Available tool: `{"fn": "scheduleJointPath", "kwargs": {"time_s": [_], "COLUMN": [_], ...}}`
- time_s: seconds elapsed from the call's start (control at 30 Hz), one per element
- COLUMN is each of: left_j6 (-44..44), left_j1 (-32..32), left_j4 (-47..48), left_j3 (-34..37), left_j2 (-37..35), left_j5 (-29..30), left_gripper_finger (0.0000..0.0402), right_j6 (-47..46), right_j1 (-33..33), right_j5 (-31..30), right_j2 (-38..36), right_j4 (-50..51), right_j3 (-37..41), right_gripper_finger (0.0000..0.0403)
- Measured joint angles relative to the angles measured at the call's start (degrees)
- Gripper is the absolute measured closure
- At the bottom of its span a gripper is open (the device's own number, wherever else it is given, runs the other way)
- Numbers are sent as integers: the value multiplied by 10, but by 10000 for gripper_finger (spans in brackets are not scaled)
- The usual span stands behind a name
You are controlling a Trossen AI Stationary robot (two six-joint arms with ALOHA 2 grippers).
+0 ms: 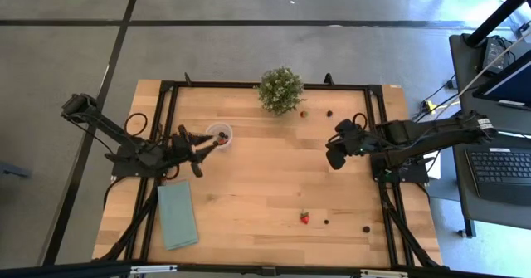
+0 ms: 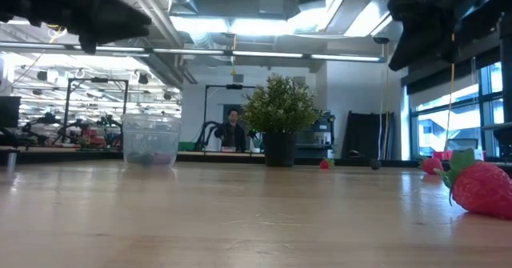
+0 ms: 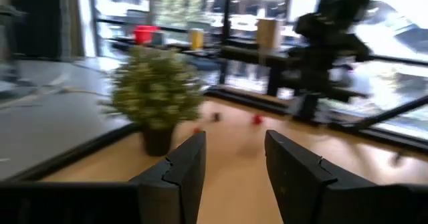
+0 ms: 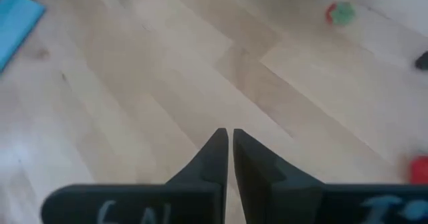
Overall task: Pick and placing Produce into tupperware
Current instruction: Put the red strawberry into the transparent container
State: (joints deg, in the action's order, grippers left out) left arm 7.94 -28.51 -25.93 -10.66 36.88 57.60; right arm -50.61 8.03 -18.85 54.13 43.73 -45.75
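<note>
One clear cup [image 1: 220, 134] stands upright, mouth up, at the left gripper [image 1: 217, 143], fingers spread. Six loose pieces across the table, three strawberries [image 1: 304, 218] included. Right gripper [image 1: 334, 158] pressed together, empty.

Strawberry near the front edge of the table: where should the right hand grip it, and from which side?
Judging by the low view, the strawberry lies on its side, green leaves at one end. Best to come straight down from above and pinch across the red body at its widest part, clear of the leaves. The table around it is bare, and the nearest dark berry lies apart. The right hand is shut and must open first.
</note>
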Motion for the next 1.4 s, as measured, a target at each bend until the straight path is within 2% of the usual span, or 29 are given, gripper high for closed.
{"fn": "scheduleJointPath", "kwargs": {"time_s": [0.07,0.23,0.33,0.57,0.77,0.9,1.13,1.4], "left_j6": [1,23,23,-30,-67,-76,-37,-36], "left_j1": [19,96,152,284,374,421,485,524], "left_j4": [42,109,130,140,140,169,297,339], "left_j3": [0,0,0,0,0,0,0,0], "left_j2": [-23,-67,-91,-148,-193,-228,-282,-306], "left_j5": [-13,-110,-139,-153,-155,-184,-260,-269], "left_gripper_finger": [256,256,256,256,256,256,257,257], "right_j6": [-3,-1,5,12,12,16,9,1], "right_j1": [0,0,0,0,0,0,0,0], "right_j5": [0,0,-8,-12,-92,-123,-176,-214], "right_j2": [-1,-1,-3,-4,-7,-13,-38,-109], "right_j4": [-8,-23,-28,-29,-17,-15,21,66], "right_j3": [13,20,20,19,19,19,19,19], "right_gripper_finger": [376,376,376,376,376,376,376,376]}}
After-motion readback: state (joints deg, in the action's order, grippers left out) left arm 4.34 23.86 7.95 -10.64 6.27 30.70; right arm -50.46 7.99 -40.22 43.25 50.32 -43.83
